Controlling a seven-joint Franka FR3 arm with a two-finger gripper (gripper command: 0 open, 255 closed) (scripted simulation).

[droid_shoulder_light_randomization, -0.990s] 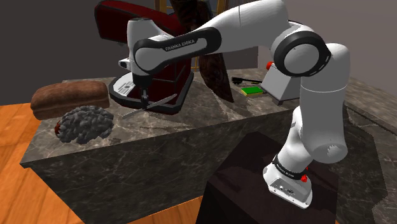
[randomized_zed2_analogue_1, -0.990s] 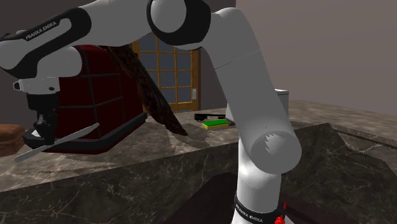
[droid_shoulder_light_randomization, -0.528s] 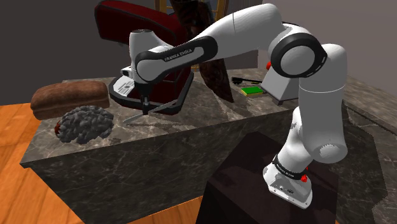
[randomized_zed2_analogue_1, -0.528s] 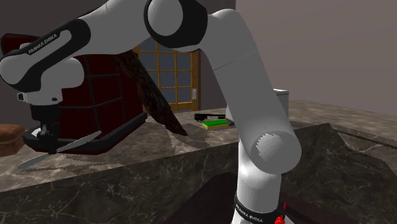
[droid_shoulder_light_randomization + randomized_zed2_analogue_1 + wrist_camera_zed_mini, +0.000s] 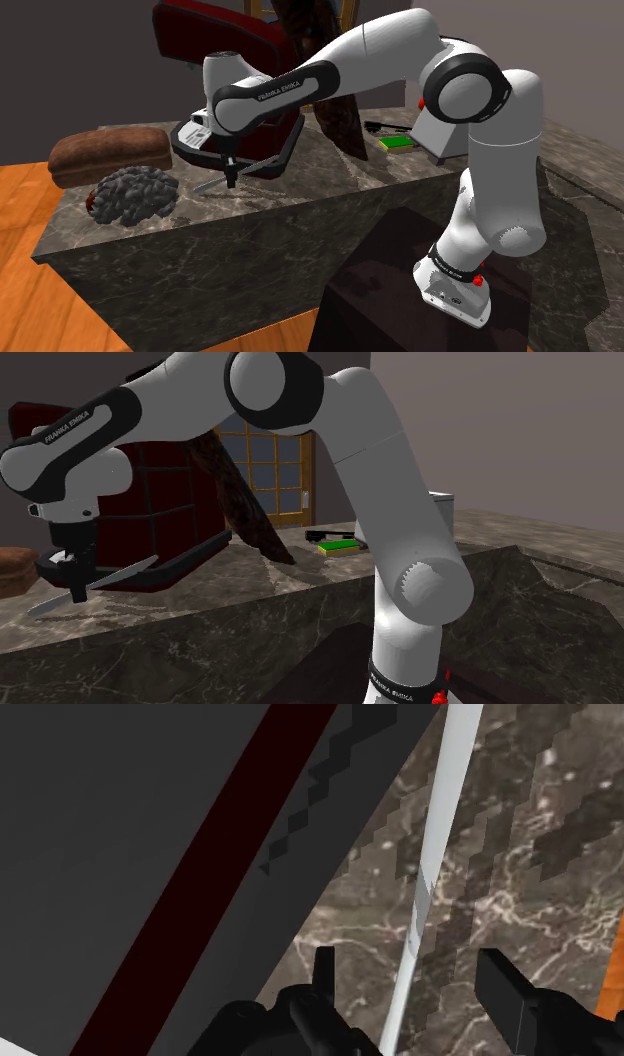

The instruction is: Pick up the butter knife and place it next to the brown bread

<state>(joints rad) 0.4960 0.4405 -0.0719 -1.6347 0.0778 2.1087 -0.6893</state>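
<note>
The hand [image 5: 230, 178] is released, its fingers [image 5: 505, 994] set astride the knife [image 5: 432, 864] without touching it. The knife lies on the bench [image 5: 250, 235], with the bread [image 5: 108, 152] at nine o'clock in the shoulder view. The hand should be centred, the knife being nearer one finger, then clenched across the narrow width. Which end is the handle, and whether one end is propped on the tray [image 5: 186, 152], cannot be told.

arm [image 5: 400, 45]: elbow high, well behind and above my gripper [image 5: 230, 183] | wrist [image 5: 222, 92]: bent, hand pointing straight down | fingers [image 5: 508, 996]: standing apart, clasping nothing, tips low
</note>
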